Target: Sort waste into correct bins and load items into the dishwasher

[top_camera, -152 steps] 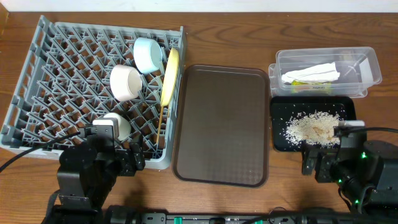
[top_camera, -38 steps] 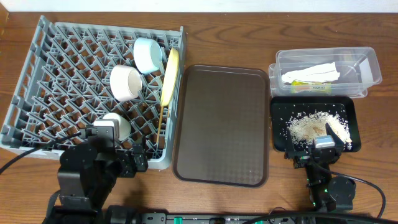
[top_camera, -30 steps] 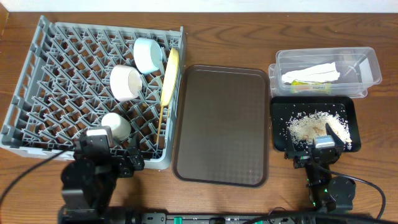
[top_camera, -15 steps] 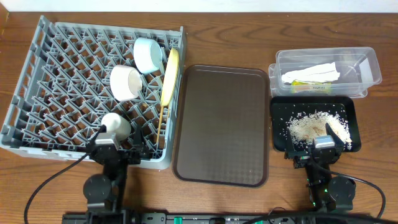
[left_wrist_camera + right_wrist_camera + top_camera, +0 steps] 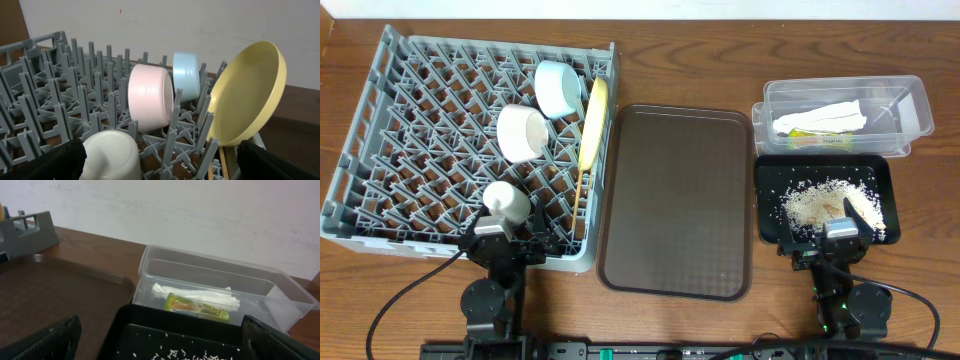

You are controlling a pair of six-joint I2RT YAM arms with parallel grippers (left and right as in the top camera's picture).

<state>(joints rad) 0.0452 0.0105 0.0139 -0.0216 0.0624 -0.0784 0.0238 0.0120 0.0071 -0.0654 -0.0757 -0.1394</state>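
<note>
Grey plastic lattice forms the dish rack [image 5: 410, 110], which fills the left side of the table and holds every dish. A light blue bowl [image 5: 558, 87] and a white bowl [image 5: 522, 132] lie on their sides among the pegs. The yellow plate [image 5: 593, 125] stands on edge along the rack's right wall, with the wooden chopsticks [image 5: 578, 195] just below it. A small white cup [image 5: 506, 200] sits near the front edge.

The left gripper [image 5: 508, 240] hangs at that front edge with its fingers spread wide and nothing between them.

At the centre lies the brown serving tray [image 5: 675, 200]. To the right, the clear tub [image 5: 910, 110] contains the white napkin [image 5: 825, 117] and the green-and-yellow wrapper [image 5: 196, 307]. Touching its near side, the black tray [image 5: 768, 215] carries the rice scraps [image 5: 820, 203]. The right gripper [image 5: 828, 240] sits at the black tray's near edge, jaws wide apart and gripping nothing.
</note>
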